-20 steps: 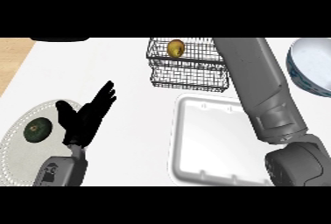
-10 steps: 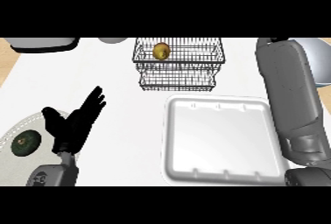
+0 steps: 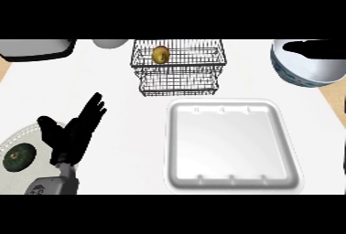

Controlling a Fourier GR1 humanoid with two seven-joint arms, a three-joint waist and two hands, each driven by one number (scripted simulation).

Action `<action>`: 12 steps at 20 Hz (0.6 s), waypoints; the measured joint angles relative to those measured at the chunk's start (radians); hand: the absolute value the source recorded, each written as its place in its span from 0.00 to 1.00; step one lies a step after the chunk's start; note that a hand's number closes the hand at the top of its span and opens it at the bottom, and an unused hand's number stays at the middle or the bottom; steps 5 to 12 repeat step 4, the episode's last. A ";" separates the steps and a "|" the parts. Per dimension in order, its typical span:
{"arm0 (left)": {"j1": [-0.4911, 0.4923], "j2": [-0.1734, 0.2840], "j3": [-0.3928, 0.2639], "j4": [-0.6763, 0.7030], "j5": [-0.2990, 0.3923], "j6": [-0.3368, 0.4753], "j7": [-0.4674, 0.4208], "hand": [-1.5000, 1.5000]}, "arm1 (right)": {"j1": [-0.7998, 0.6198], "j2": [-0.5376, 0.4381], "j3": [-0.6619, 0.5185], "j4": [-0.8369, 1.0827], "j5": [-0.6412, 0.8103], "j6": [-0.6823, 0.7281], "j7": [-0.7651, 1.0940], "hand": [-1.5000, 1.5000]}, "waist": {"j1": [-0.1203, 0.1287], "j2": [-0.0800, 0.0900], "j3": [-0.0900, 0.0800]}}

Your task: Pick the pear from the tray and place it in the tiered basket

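Withdrawn since the earlier frames: the right forearm, which filled the right side of the view beside the tray, no longer shows at all; the right hand shows only in part, black, over the bowl at upper right and at the right edge, so its state cannot be told. The view has also shifted, with basket and tray sitting more centrally.

Left hand (image 3: 73,135): at lower left, fingers straight and spread, pointing up, holding nothing. Resting; much as before.

Round plate (image 3: 15,137): pale, at the left edge, just beside the left hand. Carries a dark green rounded fruit (image 3: 18,156), kind not clear.

Tray (image 3: 233,144): white, rectangular, rounded corners, at centre right. Nothing lies in it.

Tiered basket (image 3: 178,68): black wire, near the tray's far side, apart from it. The pear (image 3: 161,55), yellow-brown, sits in the upper tier toward its left.

Judgement: with the pear in the basket, the tray bare and the arm drawn away, the placement looks complete; nothing appears left to do.

Surface: white, plain. A pale wood strip shows at the far right edge.

Other items along the far side: a blue-and-white bowl (image 3: 307,66) at upper right; a grey shape with a dark rim at upper left; a small pale rounded object next to it. Neither can be identified.
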 measured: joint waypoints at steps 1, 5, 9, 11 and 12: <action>0.004 -0.008 -0.010 -0.006 -0.008 0.007 0.001 0.50 | 0.032 -0.024 -0.017 -0.057 -0.026 0.035 0.023 0.00 | 0.002 0.001 0.000; 0.007 0.001 -0.005 -0.027 0.002 -0.001 0.014 0.50 | 0.167 -0.081 -0.090 -0.219 -0.123 0.133 0.052 0.00 | 0.009 0.005 0.000; 0.007 0.001 -0.005 -0.027 0.002 -0.001 0.014 0.50 | 0.167 -0.081 -0.090 -0.219 -0.123 0.133 0.052 0.00 | 0.009 0.005 0.000; 0.007 0.001 -0.005 -0.027 0.002 -0.001 0.014 0.50 | 0.167 -0.081 -0.090 -0.219 -0.123 0.133 0.052 0.00 | 0.009 0.005 0.000; 0.007 0.001 -0.005 -0.027 0.002 -0.001 0.014 0.50 | 0.167 -0.081 -0.090 -0.219 -0.123 0.133 0.052 0.00 | 0.009 0.005 0.000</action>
